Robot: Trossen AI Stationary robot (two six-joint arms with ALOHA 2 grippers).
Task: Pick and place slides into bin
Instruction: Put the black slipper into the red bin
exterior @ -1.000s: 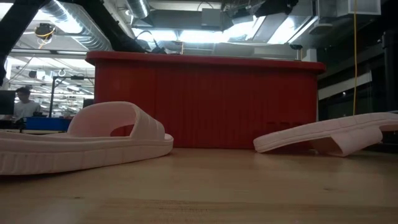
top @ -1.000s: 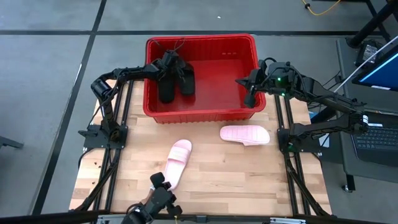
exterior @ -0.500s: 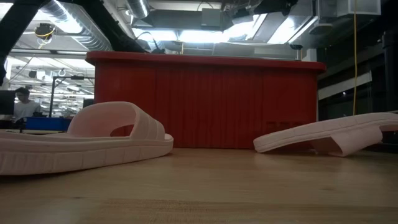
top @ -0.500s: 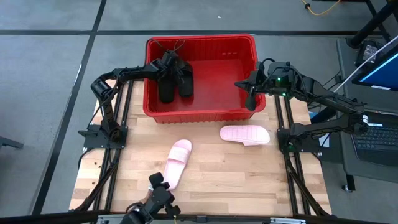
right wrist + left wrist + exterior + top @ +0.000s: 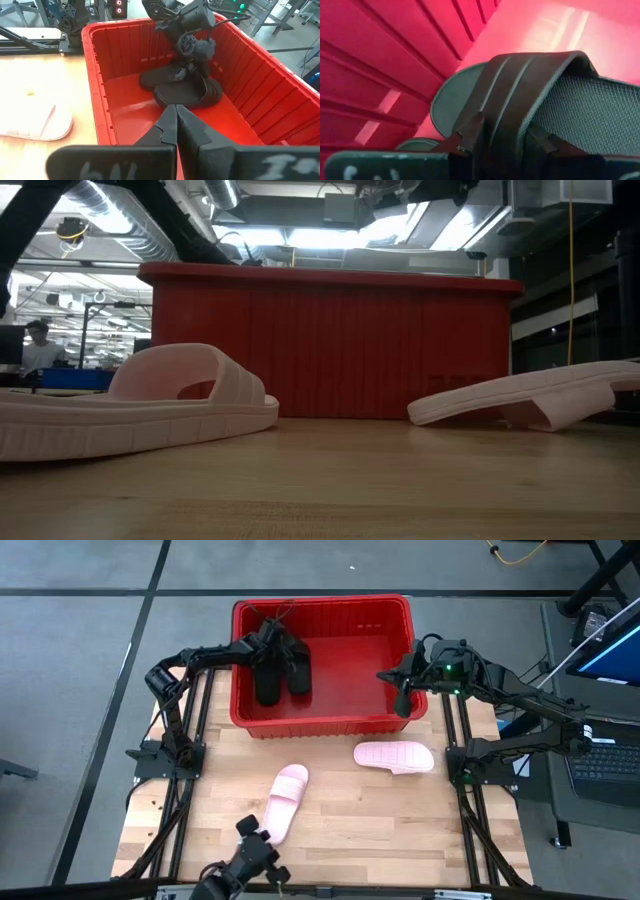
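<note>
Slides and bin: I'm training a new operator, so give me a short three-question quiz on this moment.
1. How many slides lie in the bin?
2. True or false: the right gripper holds a pink slide.
3. Which gripper is at the black slides: A left, B right?

Key: 1. Two, both black; the two pink slides are on the table. 2. False; it is shut and empty. 3. A, the left gripper.

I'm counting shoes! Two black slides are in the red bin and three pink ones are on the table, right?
Almost. The two black slides are in the red bin, but only two pink slides wait on the table, not three: one nearer the front and one beside the bin. The high view shows it.
</note>
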